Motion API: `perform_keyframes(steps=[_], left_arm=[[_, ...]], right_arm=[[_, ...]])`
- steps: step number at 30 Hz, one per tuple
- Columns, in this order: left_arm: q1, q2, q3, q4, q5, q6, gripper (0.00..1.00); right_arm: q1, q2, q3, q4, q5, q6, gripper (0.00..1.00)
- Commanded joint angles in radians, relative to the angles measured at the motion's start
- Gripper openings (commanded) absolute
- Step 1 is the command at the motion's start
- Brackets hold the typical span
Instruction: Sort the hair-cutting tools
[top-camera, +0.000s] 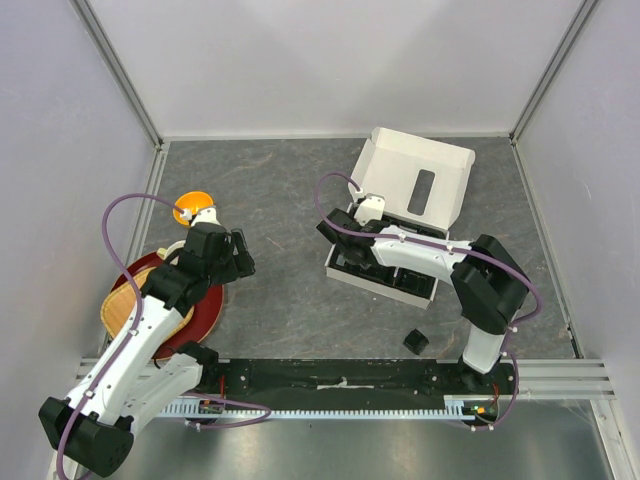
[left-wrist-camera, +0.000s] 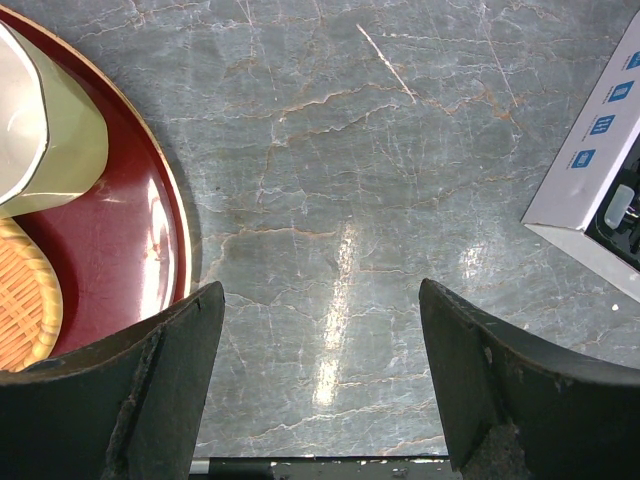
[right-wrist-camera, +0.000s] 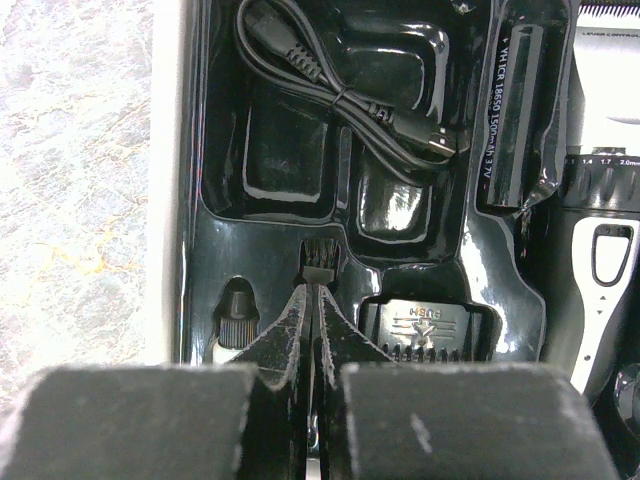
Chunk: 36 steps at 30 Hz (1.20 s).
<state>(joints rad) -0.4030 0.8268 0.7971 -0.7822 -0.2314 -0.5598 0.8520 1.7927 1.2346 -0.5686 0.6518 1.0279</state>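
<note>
In the right wrist view my right gripper (right-wrist-camera: 310, 292) is shut on the thin black brush (right-wrist-camera: 318, 262), which lies in its slot of the black tray (right-wrist-camera: 280, 150); only the bristle head shows past the fingertips. The tiny clear bottle (right-wrist-camera: 236, 312) sits just left, a guard comb (right-wrist-camera: 428, 325) just right. The black cable (right-wrist-camera: 340, 95) lies coiled further up, and the black-and-silver clipper (right-wrist-camera: 600, 230) is at the right edge. From above, my right gripper (top-camera: 347, 258) reaches into the box's left end. One guard comb (top-camera: 416, 341) lies on the table. My left gripper (top-camera: 240, 255) (left-wrist-camera: 322, 300) is open over bare table.
The white cardboard box (top-camera: 420, 175) stands open at centre right; its corner (left-wrist-camera: 590, 150) shows in the left wrist view. A red plate (top-camera: 205, 310) (left-wrist-camera: 130, 240) with a wicker piece (top-camera: 125, 310) lies at the left, and the orange bowl (top-camera: 192, 207) sits behind it.
</note>
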Motion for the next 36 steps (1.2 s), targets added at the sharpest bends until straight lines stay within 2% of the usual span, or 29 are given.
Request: perform_keyframes(steps=[1,11,14,18,22,25,32,36], left_arm=[[0.006,0.003,0.002,0.038,0.010,0.026,0.85],[0.006,0.002,0.002,0.040,0.014,0.029,0.85],[0.006,0.002,0.002,0.041,0.015,0.028,0.85],[0.006,-0.002,0.001,0.046,0.039,0.038,0.86],[0.006,-0.015,-0.010,0.066,0.079,0.060,0.88],[0.004,-0.011,-0.007,0.078,0.144,0.093,0.90],[0.004,0.047,0.013,0.118,0.472,0.133,0.89],[-0.019,0.064,-0.035,0.210,0.657,0.117,0.89]], right_arm=[[-0.005,0.019,-0.012,0.019,-0.007,0.011,0.04],[-0.008,-0.016,0.029,0.013,0.000,-0.022,0.05],[-0.008,-0.042,0.071,-0.004,0.015,-0.046,0.11],[-0.010,-0.084,0.121,-0.053,0.040,-0.080,0.24],[-0.019,-0.167,0.100,-0.097,0.048,-0.098,0.34],[-0.021,-0.272,0.048,-0.123,0.039,-0.098,0.39],[-0.021,-0.424,-0.096,-0.246,0.008,-0.129,0.45],[-0.019,-0.530,-0.179,-0.298,-0.030,-0.115,0.50]])
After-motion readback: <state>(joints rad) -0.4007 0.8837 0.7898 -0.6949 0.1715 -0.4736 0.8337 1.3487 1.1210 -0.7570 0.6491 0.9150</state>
